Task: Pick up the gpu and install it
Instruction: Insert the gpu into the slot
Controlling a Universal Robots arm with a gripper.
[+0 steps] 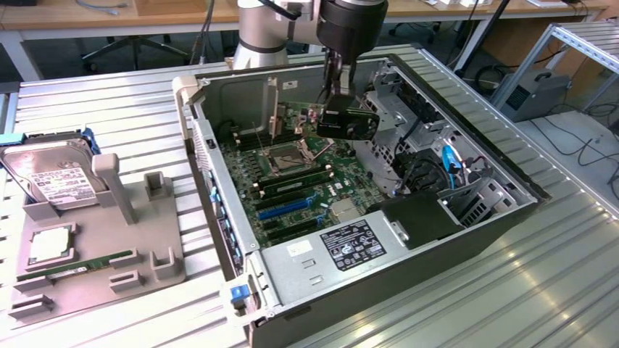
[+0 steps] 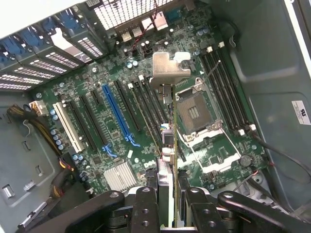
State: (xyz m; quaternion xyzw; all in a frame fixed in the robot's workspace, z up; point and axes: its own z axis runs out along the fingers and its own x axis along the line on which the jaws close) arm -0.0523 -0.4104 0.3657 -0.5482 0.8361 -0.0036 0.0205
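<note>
Nearest, we list the gripper, its jaws clenched on the gpu, held edge-on with its silver bracket foremost above the motherboard inside the open computer case, to the left of which the hard drive sits in a grey holder on the desk.

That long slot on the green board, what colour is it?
Blue. The long slot shows best in the wrist view, lying on the motherboard.

Arm is reaching down from the far side, wrist pointing downward. Gripper is hanging low, its two dark fingers standing parallel, partly closed, pinching the gpu edge-on between them.
</note>
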